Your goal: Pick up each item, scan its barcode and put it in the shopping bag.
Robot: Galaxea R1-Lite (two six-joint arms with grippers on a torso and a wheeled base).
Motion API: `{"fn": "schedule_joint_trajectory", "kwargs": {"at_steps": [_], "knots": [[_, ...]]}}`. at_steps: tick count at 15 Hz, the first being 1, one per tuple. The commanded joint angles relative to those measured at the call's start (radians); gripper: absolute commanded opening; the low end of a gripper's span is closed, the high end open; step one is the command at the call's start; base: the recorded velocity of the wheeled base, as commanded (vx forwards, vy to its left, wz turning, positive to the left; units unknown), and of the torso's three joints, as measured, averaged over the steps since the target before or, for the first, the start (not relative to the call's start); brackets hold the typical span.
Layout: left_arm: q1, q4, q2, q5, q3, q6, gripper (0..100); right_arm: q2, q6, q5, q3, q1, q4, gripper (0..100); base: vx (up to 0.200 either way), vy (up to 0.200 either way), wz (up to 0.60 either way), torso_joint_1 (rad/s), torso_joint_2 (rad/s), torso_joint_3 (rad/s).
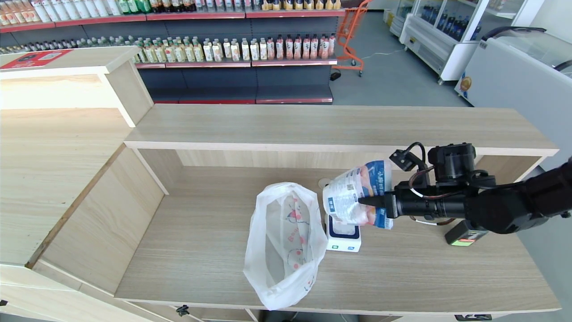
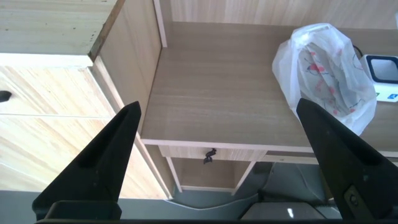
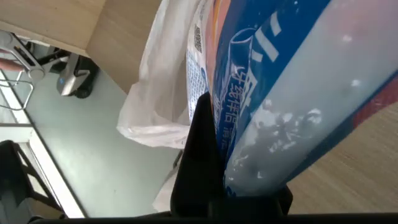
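My right gripper is shut on a blue and white food packet, holding it in the air just above the white barcode scanner on the counter. The packet's printed side with its code faces up and left. In the right wrist view the packet sits against a dark finger, with the bag beyond. The white plastic shopping bag stands open just left of the scanner. My left gripper hangs open in front of the counter, away from the bag.
A small dark device with a green and orange face lies on the counter under my right arm. The counter is walled by a raised shelf behind and a wooden side panel on the left. A drawer handle sits below the front edge.
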Motion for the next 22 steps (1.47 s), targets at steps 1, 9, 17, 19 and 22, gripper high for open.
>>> {"fn": "schedule_joint_trajectory", "kwargs": {"at_steps": [1, 9, 17, 19, 22], "knots": [[0.000, 0.000, 0.001, 0.000, 0.000, 0.000, 100, -0.067, 0.041, -0.044, 0.031, 0.143, 0.057, 0, 0.000, 0.000, 0.00, 0.000, 0.00, 0.000], [0.000, 0.000, 0.000, 0.000, 0.000, 0.000, 100, 0.304, 0.128, -0.268, -0.096, 0.362, -0.172, 0, 0.000, 0.000, 0.00, 0.000, 0.00, 0.000], [0.000, 0.000, 0.001, 0.000, 0.000, 0.001, 100, 0.411, 0.062, -0.277, -0.176, 0.370, -0.173, 100, 0.000, 0.000, 0.00, 0.000, 0.00, 0.000], [0.000, 0.000, 0.000, 0.000, 0.000, 0.000, 100, 0.402, 0.065, -0.275, -0.164, 0.370, -0.190, 100, 0.000, 0.000, 0.00, 0.000, 0.00, 0.000], [0.000, 0.000, 0.000, 0.000, 0.000, 0.001, 100, 0.227, 0.211, -0.274, -0.122, 0.344, -0.202, 100, 0.000, 0.000, 0.00, 0.000, 0.00, 0.000]]}}
